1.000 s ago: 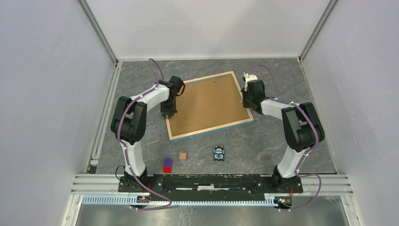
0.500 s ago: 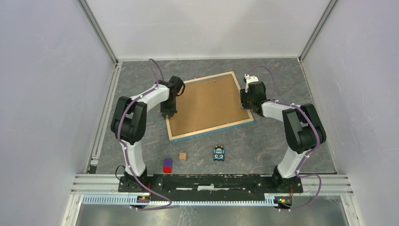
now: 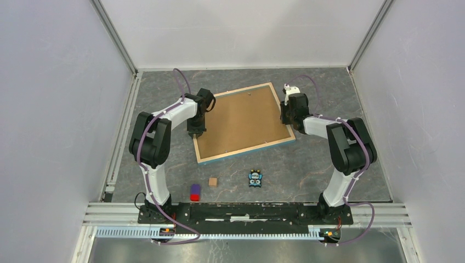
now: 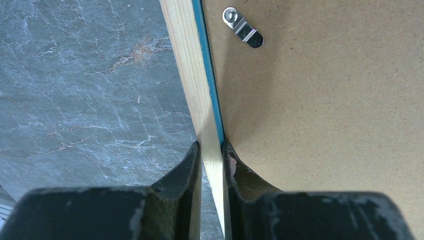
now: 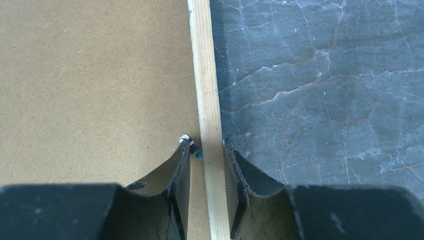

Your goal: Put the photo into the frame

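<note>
The frame (image 3: 245, 149) lies face down on the table, its light wood rim up and a blue edge along its near side. A plain brown backing board (image 3: 241, 118) fills it. The photo is out of view. My left gripper (image 3: 196, 131) is shut on the frame's left rim (image 4: 187, 60), one finger on each side (image 4: 211, 150). My right gripper (image 3: 286, 116) straddles the right rim (image 5: 204, 65). Its jaws are apart (image 5: 206, 147), the outer finger against the wood and the inner finger over the board beside a metal clip (image 5: 194, 147).
Another metal clip (image 4: 243, 31) sits on the board near the left rim. A small wooden cube (image 3: 213, 181), a red and purple block (image 3: 194, 192) and a small blue and black toy (image 3: 255, 178) lie near the arm bases. Walls enclose the table on three sides.
My right wrist has shifted slightly along the frame's right rim. The frame and my left arm have not moved.
</note>
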You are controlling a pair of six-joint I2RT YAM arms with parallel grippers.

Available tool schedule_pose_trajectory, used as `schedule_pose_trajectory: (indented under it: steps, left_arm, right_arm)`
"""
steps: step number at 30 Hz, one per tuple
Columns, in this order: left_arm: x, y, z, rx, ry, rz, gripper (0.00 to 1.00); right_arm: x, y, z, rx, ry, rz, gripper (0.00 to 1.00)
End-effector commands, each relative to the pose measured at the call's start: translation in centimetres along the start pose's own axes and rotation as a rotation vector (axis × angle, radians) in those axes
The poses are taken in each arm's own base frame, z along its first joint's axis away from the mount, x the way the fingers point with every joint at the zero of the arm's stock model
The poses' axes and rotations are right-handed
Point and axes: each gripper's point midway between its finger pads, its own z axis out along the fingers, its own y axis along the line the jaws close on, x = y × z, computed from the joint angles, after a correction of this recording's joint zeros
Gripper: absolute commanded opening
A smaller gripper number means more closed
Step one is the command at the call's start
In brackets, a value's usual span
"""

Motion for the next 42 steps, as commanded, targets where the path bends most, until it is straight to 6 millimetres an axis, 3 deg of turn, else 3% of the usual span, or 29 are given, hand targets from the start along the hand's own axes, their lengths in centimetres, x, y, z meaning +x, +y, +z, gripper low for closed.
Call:
schedule_pose_trajectory:
  steps: [1, 6, 11, 13, 16, 18, 26, 31, 35, 39, 42]
  left_arm:
    - [-0.2, 0.6, -0.5, -0.013, 0.000, 0.073, 0.04]
    - [-0.2, 0.6, -0.5, -0.014, -0.001, 0.073, 0.04]
    - [-0.2, 0.7, -0.3, -0.020, 0.003, 0.075, 0.04]
    - [-0.2, 0.8, -0.2, -0.022, 0.006, 0.071, 0.04]
    - [-0.2, 0.8, -0.1, -0.024, 0.010, 0.069, 0.04]
    - [-0.2, 0.8, 0.0, -0.024, 0.010, 0.068, 0.04]
    - [-0.1, 0.9, 0.0, -0.023, 0.013, 0.069, 0.04]
    - [-0.2, 0.9, -0.2, -0.019, 0.008, 0.068, 0.04]
    - [-0.2, 0.9, -0.3, -0.018, 0.007, 0.069, 0.04]
    - [-0.2, 0.8, -0.2, -0.017, 0.008, 0.069, 0.04]
    - [-0.1, 0.8, -0.1, -0.018, 0.012, 0.070, 0.04]
  right_arm:
    - [4.5, 0.5, 1.2, -0.039, 0.146, -0.032, 0.10]
    - [4.4, 0.5, 1.0, -0.047, 0.150, -0.054, 0.00]
    - [4.6, 0.7, 0.4, -0.066, 0.172, -0.077, 0.00]
    - [4.7, 0.6, 0.1, -0.057, 0.213, -0.076, 0.11]
    - [4.6, 0.0, -0.5, -0.026, 0.212, -0.074, 0.38]
    - [4.3, -0.5, -0.9, -0.001, 0.208, -0.080, 0.40]
    - [4.4, -0.4, -0.3, -0.001, 0.190, -0.078, 0.39]
    - [5.0, -0.4, 0.5, 0.002, 0.203, -0.077, 0.20]
    - [5.4, 0.3, 0.7, -0.040, 0.214, -0.078, 0.12]
    - [5.2, 0.4, 0.6, -0.049, 0.208, -0.078, 0.11]
    - [4.5, 0.0, -0.1, -0.025, 0.186, -0.078, 0.18]
